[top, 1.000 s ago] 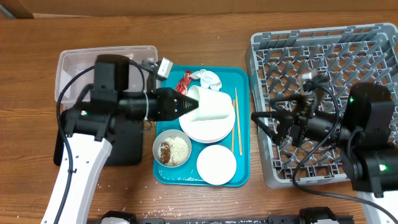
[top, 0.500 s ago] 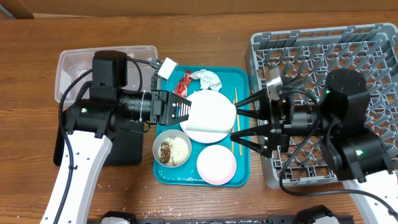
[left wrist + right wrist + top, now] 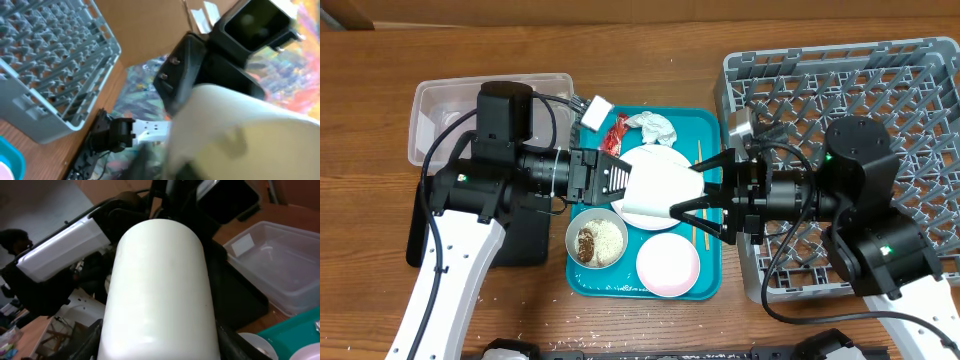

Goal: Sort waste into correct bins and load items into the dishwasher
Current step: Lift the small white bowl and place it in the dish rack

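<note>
My left gripper [image 3: 620, 180] is shut on a white cup [image 3: 655, 180] and holds it on its side above the large white plate [image 3: 645, 217] on the teal tray. My right gripper [image 3: 686, 190] is open, one finger on each side of the cup's far end. In the right wrist view the cup [image 3: 160, 280] fills the space between the fingers [image 3: 87, 342]. It is a white blur in the left wrist view [image 3: 240, 135]. The red wrapper [image 3: 615, 132] and the white tissue [image 3: 656, 127] lie at the tray's back. A bowl [image 3: 597, 240] holds rice and brown scraps.
A pink-tinged dish [image 3: 668, 265] sits at the front of the teal tray [image 3: 712, 285], with chopsticks [image 3: 698, 150] along its right side. The clear tub [image 3: 440, 110] and the black tray [image 3: 525, 240] are on the left. The grey dish rack [image 3: 920, 90] is on the right.
My right gripper has swung left from the rack, opened, and come round the cup. My left gripper has kept the cup, shifting it slightly right.
</note>
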